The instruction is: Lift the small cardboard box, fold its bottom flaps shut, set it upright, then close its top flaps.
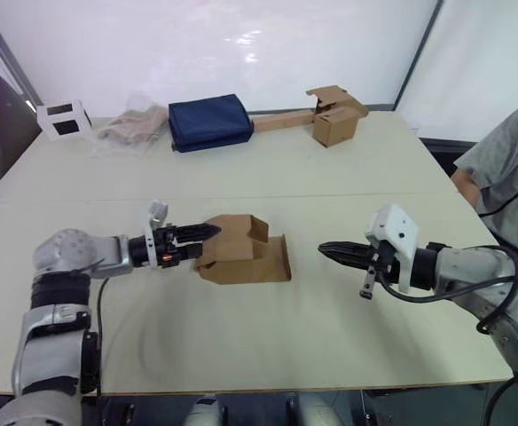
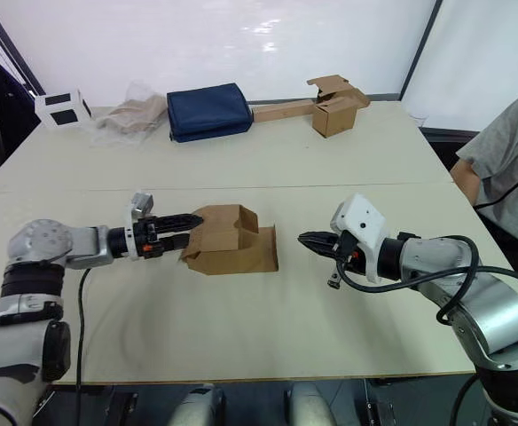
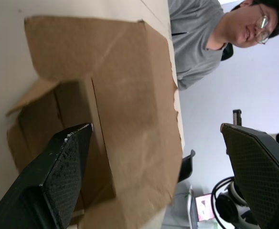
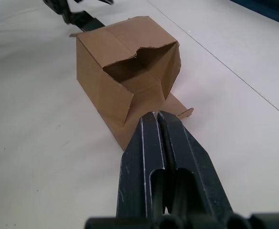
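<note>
Probably the small cardboard box (image 1: 241, 253) is light and crushable; my left gripper (image 1: 207, 231), spread wide, straddles its wall, while the right gripper (image 1: 327, 249) is pressed closed.

Silver arms, black cables, white wrist housings

Bare table (image 1: 330, 328) between right end effector (image 1: 323, 248) and small cardboard box (image 1: 241, 253) — unobstructed.

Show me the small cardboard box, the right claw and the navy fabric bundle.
small cardboard box (image 1: 241, 251), left eye view, top panel.
right claw (image 1: 330, 250), left eye view, fingertips.
navy fabric bundle (image 1: 209, 122), left eye view, top centre.
</note>
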### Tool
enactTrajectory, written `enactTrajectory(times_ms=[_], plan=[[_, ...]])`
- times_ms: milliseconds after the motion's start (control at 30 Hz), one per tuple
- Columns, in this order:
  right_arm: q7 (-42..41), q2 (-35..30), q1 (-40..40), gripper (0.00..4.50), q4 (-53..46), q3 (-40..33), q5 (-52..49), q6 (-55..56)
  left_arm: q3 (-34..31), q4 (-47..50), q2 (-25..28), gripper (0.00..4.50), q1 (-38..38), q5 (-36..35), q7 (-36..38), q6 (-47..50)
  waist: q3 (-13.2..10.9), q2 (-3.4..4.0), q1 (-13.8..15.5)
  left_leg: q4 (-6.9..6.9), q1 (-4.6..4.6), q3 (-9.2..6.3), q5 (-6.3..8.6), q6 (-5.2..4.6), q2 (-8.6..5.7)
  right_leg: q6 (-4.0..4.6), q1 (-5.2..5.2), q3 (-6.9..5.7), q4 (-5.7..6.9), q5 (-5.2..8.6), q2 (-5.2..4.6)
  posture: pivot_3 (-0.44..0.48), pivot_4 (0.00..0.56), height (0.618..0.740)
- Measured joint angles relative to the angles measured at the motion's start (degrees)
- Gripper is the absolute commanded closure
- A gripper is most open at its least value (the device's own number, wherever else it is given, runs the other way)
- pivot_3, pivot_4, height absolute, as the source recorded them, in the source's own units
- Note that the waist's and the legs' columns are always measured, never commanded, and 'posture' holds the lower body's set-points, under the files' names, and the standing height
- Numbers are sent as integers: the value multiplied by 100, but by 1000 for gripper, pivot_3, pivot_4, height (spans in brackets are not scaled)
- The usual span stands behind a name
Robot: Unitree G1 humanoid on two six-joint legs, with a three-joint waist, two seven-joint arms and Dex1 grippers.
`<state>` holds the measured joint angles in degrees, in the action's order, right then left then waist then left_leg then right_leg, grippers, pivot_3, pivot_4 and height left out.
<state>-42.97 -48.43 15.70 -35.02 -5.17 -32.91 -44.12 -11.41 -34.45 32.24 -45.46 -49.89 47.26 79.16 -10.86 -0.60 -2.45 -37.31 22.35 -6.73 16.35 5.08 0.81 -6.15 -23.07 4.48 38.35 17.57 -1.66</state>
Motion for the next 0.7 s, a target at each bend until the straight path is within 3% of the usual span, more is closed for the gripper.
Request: enactTrajectory(times_ms=[167,600,700], plan=[[43,-22,-7,4500,-64,-73,-4,-75,393,-256,-137,78,-232,338,539,-253,0,0,-5,1,0,0,0,0,0,0,0,0,0,0,0,0,150,740],[183,-32,-176,4500,-303,-264,-116,-221,570,-824,-261,78,-576,949,1169,-590,0,0,-7,0,1,-1,0,0,0,0,-1,0,0,0,2,0,150,740],[195,-32,-176,4500,-304,-264,-118,-221,570,-823,-267,786,-631,1007,1249,-591,0,0,-2,-1,2,0,0,0,0,0,0,0,0,0,1,0,150,740]])
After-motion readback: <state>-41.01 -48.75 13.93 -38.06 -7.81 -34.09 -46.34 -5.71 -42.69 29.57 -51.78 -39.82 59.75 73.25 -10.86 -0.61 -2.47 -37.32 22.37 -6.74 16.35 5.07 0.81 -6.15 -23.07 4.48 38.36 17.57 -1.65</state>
